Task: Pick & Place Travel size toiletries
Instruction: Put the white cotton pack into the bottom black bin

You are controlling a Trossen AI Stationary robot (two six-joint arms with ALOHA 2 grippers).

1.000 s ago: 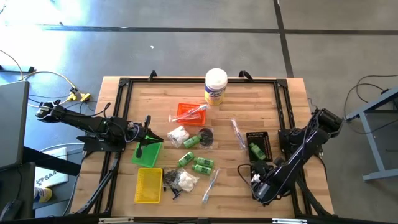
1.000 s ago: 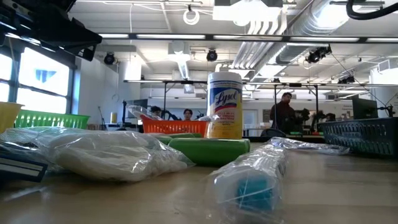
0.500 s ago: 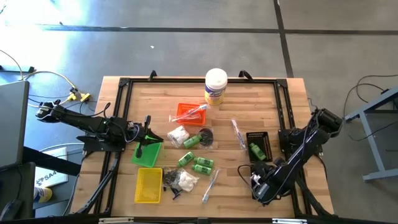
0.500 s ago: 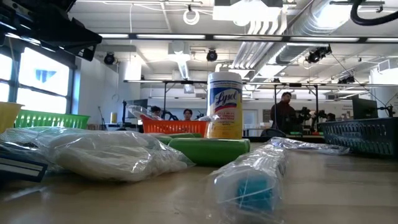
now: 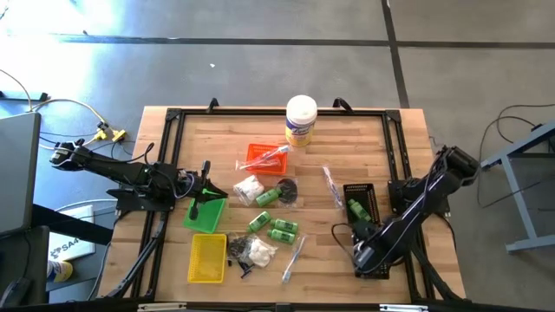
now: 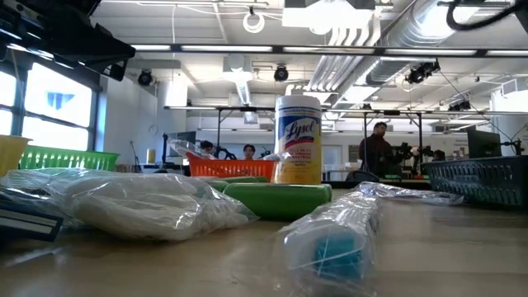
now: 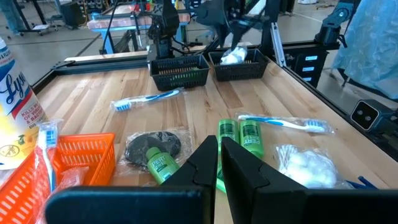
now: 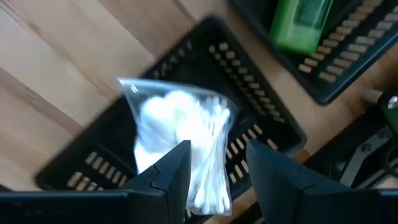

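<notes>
The left gripper, its jaws closed together on nothing, rests over the bright green mesh tray at the left of the wooden counter, well left of the white canister with a yellow label. Below the canister lie an orange mesh tray, small green bottles and a clear-wrapped toothbrush. Farther right, a black mesh tray holds another green bottle. Below it, the right gripper, fingers spread apart, hangs over a second black mesh tray holding a clear bag of white cotton swabs.
</notes>
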